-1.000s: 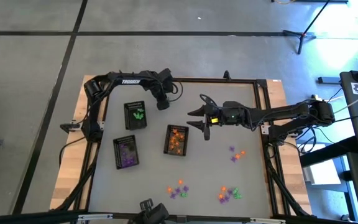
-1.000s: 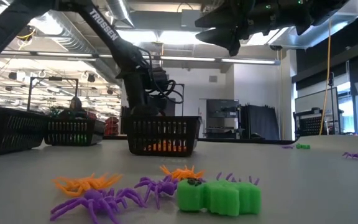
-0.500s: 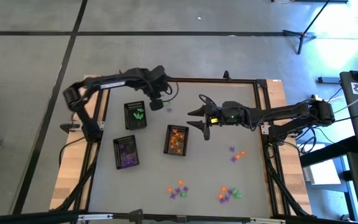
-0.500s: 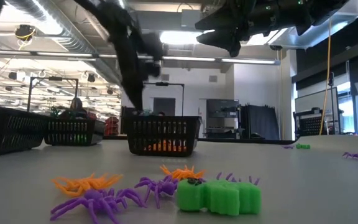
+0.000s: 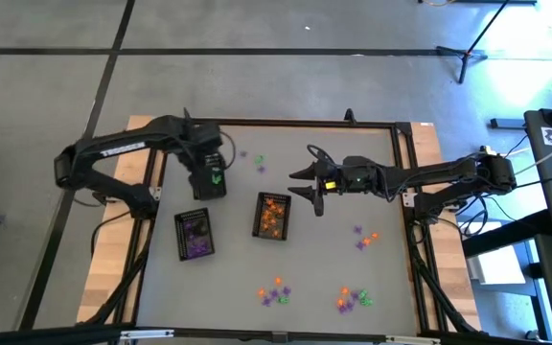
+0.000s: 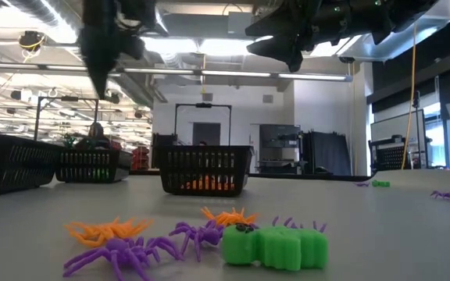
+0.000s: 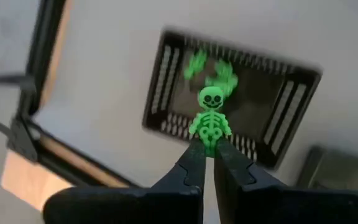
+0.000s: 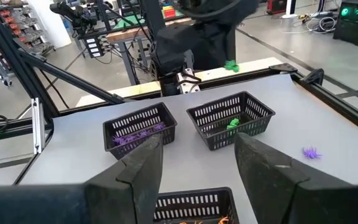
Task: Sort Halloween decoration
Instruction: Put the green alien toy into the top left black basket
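Observation:
My left gripper [image 7: 207, 151] is shut on a green skeleton [image 7: 210, 118] and hangs over the black tray [image 7: 278, 118] that holds green pieces. In the high view that gripper [image 5: 211, 171] covers part of this tray [image 5: 197, 191] at the left. A tray with purple pieces [image 5: 195, 233] and one with orange pieces [image 5: 272, 215] stand nearer the front. Loose Halloween decoration lies in small clusters at the front [image 5: 274, 291] and front right [image 5: 353, 299]. My right gripper [image 5: 314, 188] hovers open and empty mid-table, beside the orange tray.
A few trinkets [image 5: 363, 236] lie right of centre, and three more [image 5: 260, 165] near the back behind the orange tray. In the low view, orange and purple spiders [image 6: 123, 251] and a green piece [image 6: 276, 246] lie close to the front edge. A black frame borders the table.
My left arm has swung from the back middle of the table to the left, over the green tray, with the green skeleton in its grip. The right arm has stayed still.

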Tool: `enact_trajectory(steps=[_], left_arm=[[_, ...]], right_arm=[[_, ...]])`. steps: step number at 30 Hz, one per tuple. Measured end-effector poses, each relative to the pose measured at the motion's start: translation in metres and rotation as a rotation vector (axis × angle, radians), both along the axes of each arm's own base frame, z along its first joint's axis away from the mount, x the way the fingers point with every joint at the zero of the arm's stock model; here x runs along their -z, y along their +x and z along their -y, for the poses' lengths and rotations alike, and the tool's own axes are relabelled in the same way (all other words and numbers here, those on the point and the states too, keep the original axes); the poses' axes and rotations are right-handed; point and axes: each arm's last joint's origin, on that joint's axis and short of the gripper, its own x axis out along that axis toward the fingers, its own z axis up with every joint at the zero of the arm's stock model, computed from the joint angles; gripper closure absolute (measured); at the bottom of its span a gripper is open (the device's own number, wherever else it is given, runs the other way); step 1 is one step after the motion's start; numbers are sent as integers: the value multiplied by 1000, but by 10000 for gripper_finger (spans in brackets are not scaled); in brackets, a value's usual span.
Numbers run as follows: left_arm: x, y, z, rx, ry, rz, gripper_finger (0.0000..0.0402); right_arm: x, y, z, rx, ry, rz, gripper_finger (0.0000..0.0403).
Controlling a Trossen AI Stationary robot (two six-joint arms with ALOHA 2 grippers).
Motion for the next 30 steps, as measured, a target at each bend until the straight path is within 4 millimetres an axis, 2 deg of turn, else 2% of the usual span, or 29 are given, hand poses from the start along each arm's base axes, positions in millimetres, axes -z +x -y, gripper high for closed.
enact_trajectory(steps=[6,13,18,22,24,27,30], left_arm=[[20,-26,11,-1,-6,29,380],[28,-26,13,63,3,86,314],[26,-19,9,88,50,158,274],[20,-7,3,77,159,276,262],[16,3,-1,85,171,394,261],[15,20,-9,133,89,569,261],[22,40,-19,153,82,649,261]], right_arm=[[0,0,0,0,3,0,205],[-1,0,0,9,1,6,205],[0,1,0,10,0,5,205],[0,1,0,10,0,6,205],[0,1,0,10,0,5,205],[0,1,0,11,0,6,205],[0,1,0,11,0,6,205]])
